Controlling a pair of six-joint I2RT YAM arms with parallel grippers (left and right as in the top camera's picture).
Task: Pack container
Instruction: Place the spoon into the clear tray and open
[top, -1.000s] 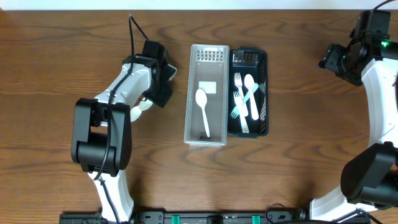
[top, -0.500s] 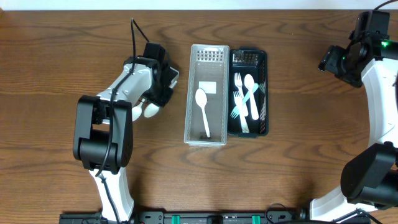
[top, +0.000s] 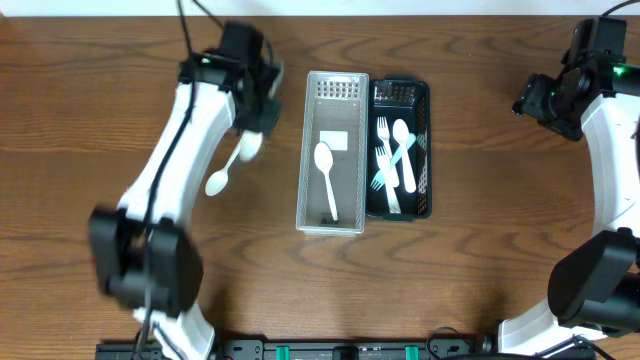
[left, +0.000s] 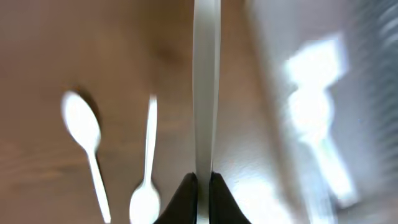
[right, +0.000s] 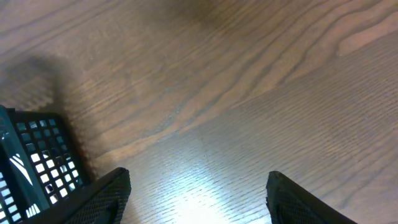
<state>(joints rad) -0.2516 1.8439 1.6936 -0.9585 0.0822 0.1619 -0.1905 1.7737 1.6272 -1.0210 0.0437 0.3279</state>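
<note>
I log the tray (top: 350, 190) mid-table (top: 480, 250), a lone spoon (top: 325, 175) in it, the basket (top: 427, 150) touching its right side, forks (top: 384, 160) and a second spoon (top: 403, 150) inside, two loose spoons (top: 219, 178) on the table left of the tray.

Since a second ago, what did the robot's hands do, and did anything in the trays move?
The left hand, shut on a white utensil handle, swung away from the robot's base along the grey tray, leaving two spoons lying on the table. The right hand stayed open and still. The tray's spoon and the black basket did not move.
</note>
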